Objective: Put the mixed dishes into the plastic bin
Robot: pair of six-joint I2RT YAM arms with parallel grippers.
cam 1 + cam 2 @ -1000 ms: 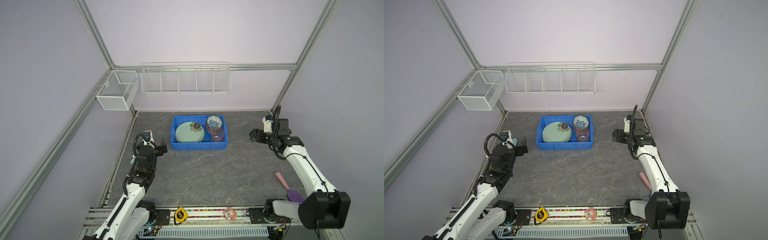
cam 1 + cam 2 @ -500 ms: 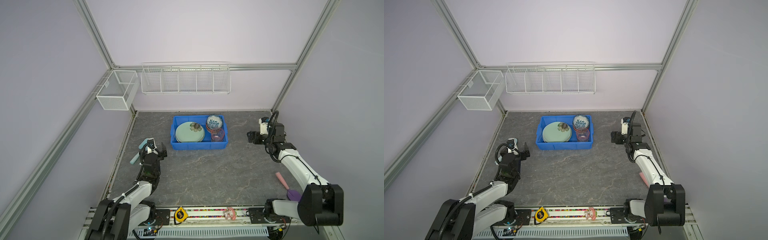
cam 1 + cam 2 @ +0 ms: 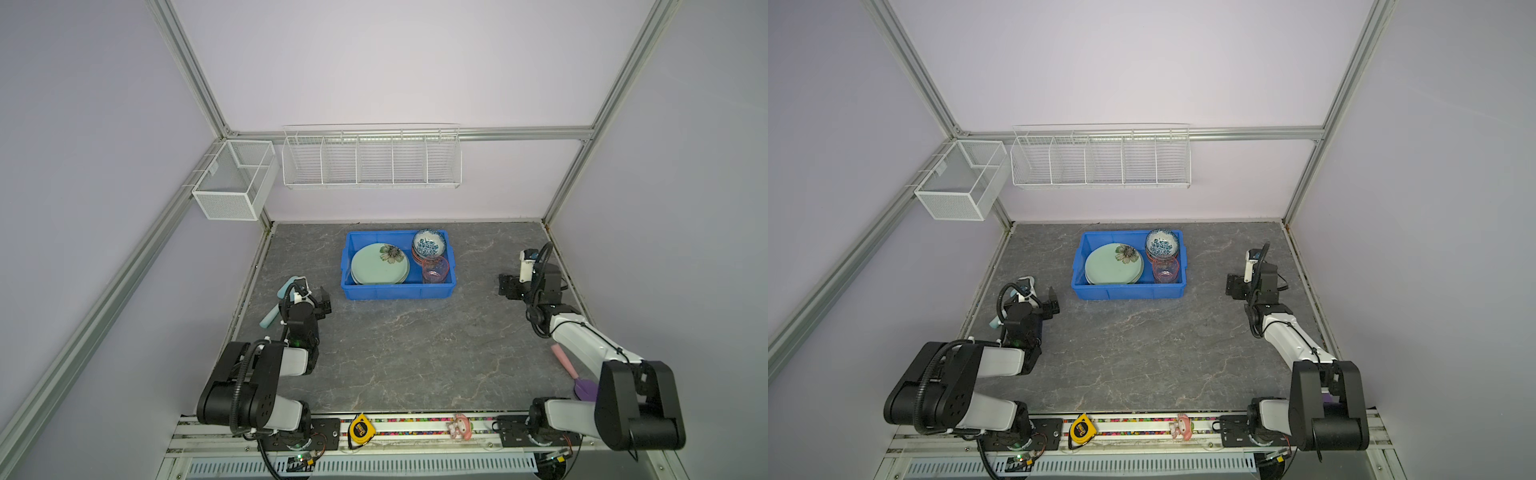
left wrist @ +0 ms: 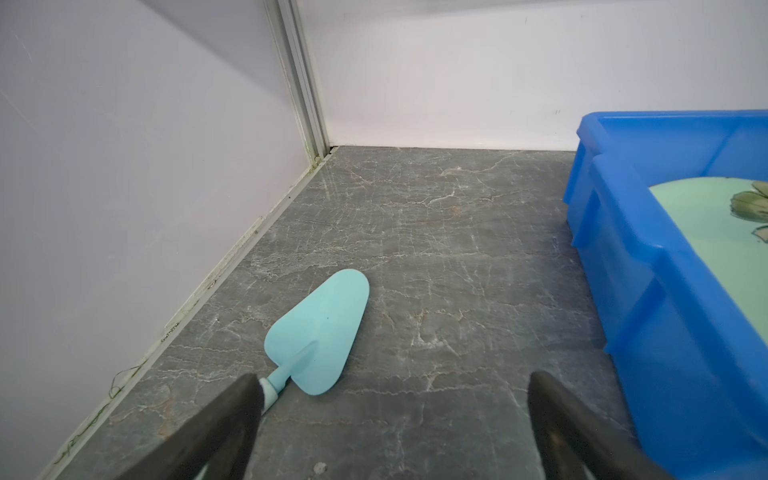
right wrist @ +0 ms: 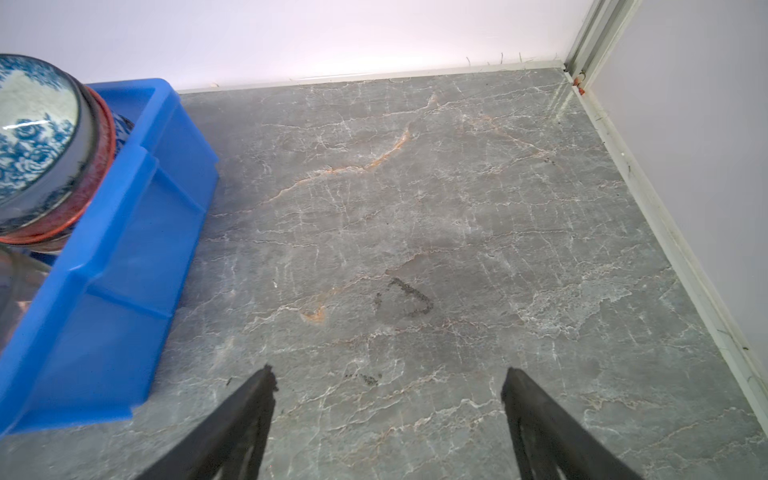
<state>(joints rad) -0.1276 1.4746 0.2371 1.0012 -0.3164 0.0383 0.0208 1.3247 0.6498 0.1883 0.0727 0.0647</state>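
Wrist views show left hand and right hand spread wide, empty, beside the plastic bin.

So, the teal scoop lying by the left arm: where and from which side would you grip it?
Probably by the handle, from straight above. The scoop lies flat on the table; its blade is too broad and low to pinch, while the narrow handle can be spanned crosswise. The left gripper, open, is nearest.
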